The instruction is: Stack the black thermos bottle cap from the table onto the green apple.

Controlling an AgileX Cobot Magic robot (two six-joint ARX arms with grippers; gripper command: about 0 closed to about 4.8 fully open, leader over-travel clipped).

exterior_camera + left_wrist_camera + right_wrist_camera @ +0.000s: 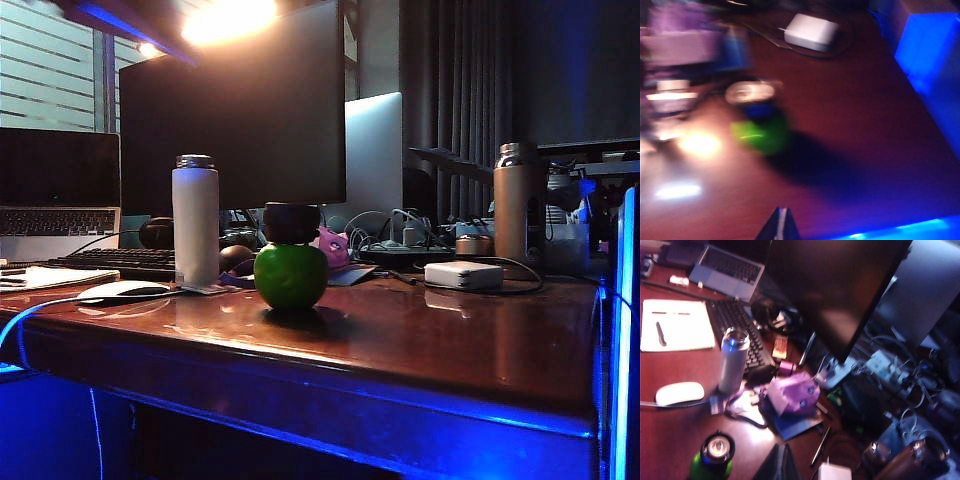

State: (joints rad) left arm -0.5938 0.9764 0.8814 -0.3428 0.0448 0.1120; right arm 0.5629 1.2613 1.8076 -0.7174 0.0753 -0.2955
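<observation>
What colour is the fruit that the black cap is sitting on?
Bright green: the apple under the cap, clearest in the exterior view.

From the exterior view we look low and level across the table (420, 340) toward the monitor (235, 110). Our 2 wrist views look steeply down from above, the left blurred. All 3 share the green apple (291, 276) (762, 132) (707, 467) bearing the black thermos bottle cap (291, 222) (717, 448).
</observation>
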